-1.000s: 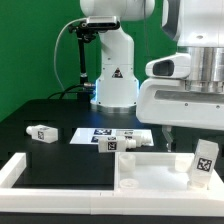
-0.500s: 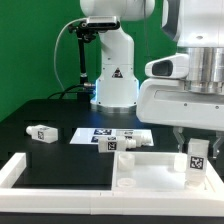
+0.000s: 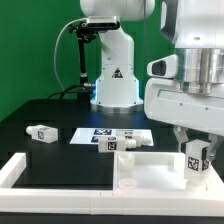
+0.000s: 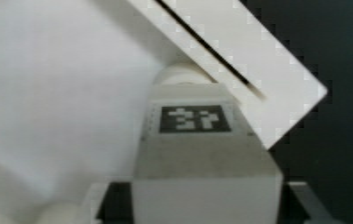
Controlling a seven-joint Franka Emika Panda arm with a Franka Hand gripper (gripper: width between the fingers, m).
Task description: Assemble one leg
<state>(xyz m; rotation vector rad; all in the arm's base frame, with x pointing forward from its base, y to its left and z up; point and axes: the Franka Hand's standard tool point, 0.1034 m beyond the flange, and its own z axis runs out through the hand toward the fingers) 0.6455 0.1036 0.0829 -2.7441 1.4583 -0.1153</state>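
Note:
My gripper (image 3: 193,148) is shut on a leg (image 3: 194,159), a chunky white block with a black-and-white tag. It holds the leg about upright over the right end of the large white tray-like panel (image 3: 150,178). In the wrist view the leg (image 4: 194,150) fills the middle with its tag facing the camera, my gripper (image 4: 205,205) closes on its sides, and the panel's raised rim (image 4: 244,70) runs slantwise beyond it. Whether the leg touches the panel I cannot tell.
Three more legs lie on the black table: one at the exterior view's left (image 3: 42,132) and two side by side (image 3: 112,142) (image 3: 135,143) by the marker board (image 3: 98,131). The robot base (image 3: 113,85) stands behind. A white rim (image 3: 15,172) runs along the front left.
My gripper has closed on the leg, and the leg has gone from tilted to nearly upright.

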